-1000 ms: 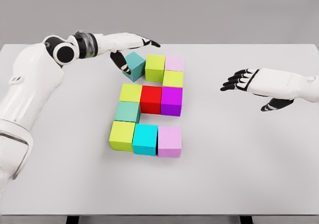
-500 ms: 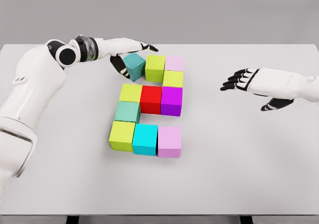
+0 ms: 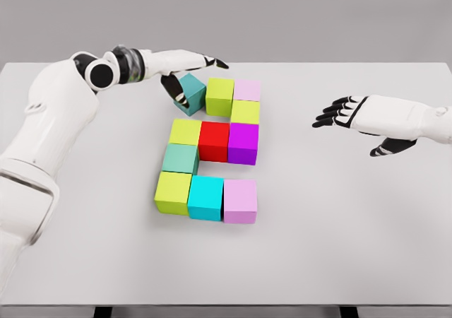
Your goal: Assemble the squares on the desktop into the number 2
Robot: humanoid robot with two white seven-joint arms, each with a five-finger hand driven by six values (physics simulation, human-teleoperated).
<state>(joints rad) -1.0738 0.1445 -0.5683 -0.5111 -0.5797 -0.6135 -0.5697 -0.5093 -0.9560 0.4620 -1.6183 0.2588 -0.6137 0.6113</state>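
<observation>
Eleven cubes lie on the bench (image 3: 339, 233), ten already squared up; at far left the left hand (image 3: 185, 69) has fingers spread flat over the skewed teal cube (image 3: 190, 93), thumb on its left face, not clamped. That cube sits at the 2's top-left corner, just beside the lime cube (image 3: 219, 95), so step looks like last nudge; next move prob. needs twist + push right till flush. Right hand (image 3: 344, 113) hovers w/ fingers apart, holding nothing.

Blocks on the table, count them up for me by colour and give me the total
Teal: 2
Yellow-green: 4
Light pink: 2
Red: 1
Magenta: 1
Cyan: 1
Total: 11
</observation>
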